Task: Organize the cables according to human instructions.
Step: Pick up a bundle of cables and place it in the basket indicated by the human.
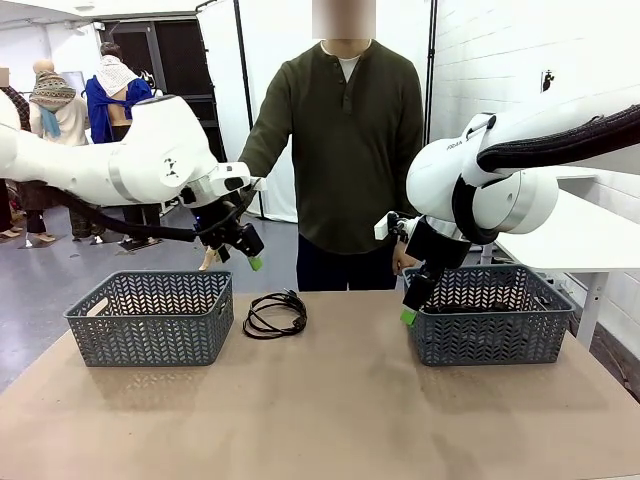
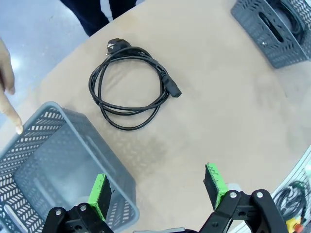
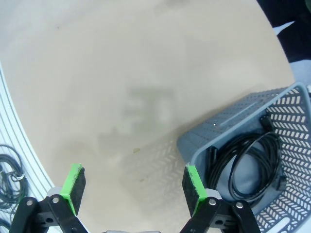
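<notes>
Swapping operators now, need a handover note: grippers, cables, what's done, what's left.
Left gripper: open, holding nothing, up above the table between the left basket and the loose cable.
Right gripper: open, holding nothing, at the near-left corner of the right basket.
Cables: one coiled bundle lies on the table between the baskets; at least one bundle sits in the right basket.
Person's finger points at the left basket's rim.
Left: likely the loose cable goes into the left basket.

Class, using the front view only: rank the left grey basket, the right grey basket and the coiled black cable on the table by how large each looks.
1-2. Left grey plastic herringbone basket and right grey plastic herringbone basket: they look alike, so unranked.
3. Coiled black rubber cable lying on the table between them: clearly the smallest.
</notes>
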`<state>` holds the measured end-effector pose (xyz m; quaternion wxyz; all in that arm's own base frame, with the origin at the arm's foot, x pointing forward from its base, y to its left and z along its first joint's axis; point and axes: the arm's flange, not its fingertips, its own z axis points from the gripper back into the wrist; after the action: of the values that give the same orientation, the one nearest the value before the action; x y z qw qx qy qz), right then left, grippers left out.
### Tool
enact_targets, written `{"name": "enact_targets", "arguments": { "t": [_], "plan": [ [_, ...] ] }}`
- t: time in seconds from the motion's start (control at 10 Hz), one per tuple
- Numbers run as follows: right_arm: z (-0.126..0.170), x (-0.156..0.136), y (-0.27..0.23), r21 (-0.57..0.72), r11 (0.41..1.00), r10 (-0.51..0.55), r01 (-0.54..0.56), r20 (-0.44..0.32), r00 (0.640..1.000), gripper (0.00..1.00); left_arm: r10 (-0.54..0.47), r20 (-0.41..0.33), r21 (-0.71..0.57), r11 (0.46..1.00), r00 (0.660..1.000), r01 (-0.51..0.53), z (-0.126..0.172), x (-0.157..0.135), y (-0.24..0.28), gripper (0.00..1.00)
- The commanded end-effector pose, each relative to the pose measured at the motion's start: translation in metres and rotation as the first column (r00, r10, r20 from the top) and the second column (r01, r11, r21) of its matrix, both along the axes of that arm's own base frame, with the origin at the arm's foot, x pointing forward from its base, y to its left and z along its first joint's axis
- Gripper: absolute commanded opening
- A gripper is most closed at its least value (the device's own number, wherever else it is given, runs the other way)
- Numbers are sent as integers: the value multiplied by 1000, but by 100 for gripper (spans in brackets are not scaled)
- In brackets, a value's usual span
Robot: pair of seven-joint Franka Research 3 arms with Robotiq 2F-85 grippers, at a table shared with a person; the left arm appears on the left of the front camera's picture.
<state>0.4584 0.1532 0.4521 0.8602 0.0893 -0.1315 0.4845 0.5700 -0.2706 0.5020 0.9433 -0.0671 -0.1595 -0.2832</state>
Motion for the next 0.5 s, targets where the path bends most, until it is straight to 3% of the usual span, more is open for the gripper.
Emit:
{"name": "enact_targets", "arguments": {
  "t": [0.0,0.2,0.4],
  "plan": [
    [0,1,0,-6,1000,-2,2,4,1000,100,89,-67,33,996,994,-87,3,27,-34,100],
    [0,1,0,-6,1000,-2,2,4,1000,100,149,-107,38,989,983,-146,-9,47,-62,100],
    [0,1,0,-6,1000,-2,2,4,1000,100,195,-96,63,980,976,-189,-26,61,-88,100]
  ]
}}
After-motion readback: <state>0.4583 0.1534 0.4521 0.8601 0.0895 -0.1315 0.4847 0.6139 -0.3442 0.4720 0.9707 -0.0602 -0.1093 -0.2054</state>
